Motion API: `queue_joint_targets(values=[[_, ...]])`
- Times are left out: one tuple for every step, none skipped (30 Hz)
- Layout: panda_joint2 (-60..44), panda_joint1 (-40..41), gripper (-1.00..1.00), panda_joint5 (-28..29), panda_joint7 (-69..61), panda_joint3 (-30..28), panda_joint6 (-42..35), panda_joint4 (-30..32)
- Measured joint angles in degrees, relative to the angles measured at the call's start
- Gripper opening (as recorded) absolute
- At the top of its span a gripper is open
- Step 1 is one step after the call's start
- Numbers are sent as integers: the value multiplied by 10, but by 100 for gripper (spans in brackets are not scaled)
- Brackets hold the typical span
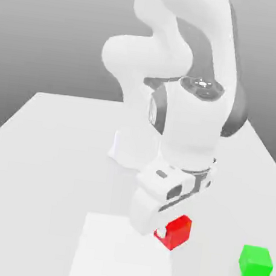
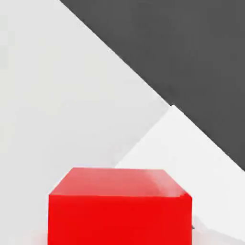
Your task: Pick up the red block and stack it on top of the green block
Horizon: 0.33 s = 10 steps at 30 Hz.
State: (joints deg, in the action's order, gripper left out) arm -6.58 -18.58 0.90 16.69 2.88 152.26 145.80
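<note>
A white table [image 1: 47, 153] under a grey backdrop; a paler square patch [image 1: 113, 259] lies at its near edge.

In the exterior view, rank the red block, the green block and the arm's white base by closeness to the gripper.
1. red block, right at the gripper.
2. green block, toward the exterior view's right.
3. arm's white base, behind, farther back on the table.
</note>
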Motion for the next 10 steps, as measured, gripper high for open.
queue_joint_targets(values=[[-4,-17,-100,3,12,14,-11,-14],[-8,-33,-100,6,23,27,-21,-29],[-23,-50,-100,12,37,38,-23,-45],[-44,-63,-100,20,48,44,-15,-59],[-66,-72,-100,27,56,45,-1,-66],[-87,-78,-100,33,62,43,15,-70],[-105,-83,100,39,67,40,31,-73],[-105,-83,100,39,67,40,31,-73],[-105,-83,100,39,67,40,31,-73],[-105,-83,100,39,67,40,31,-73]])
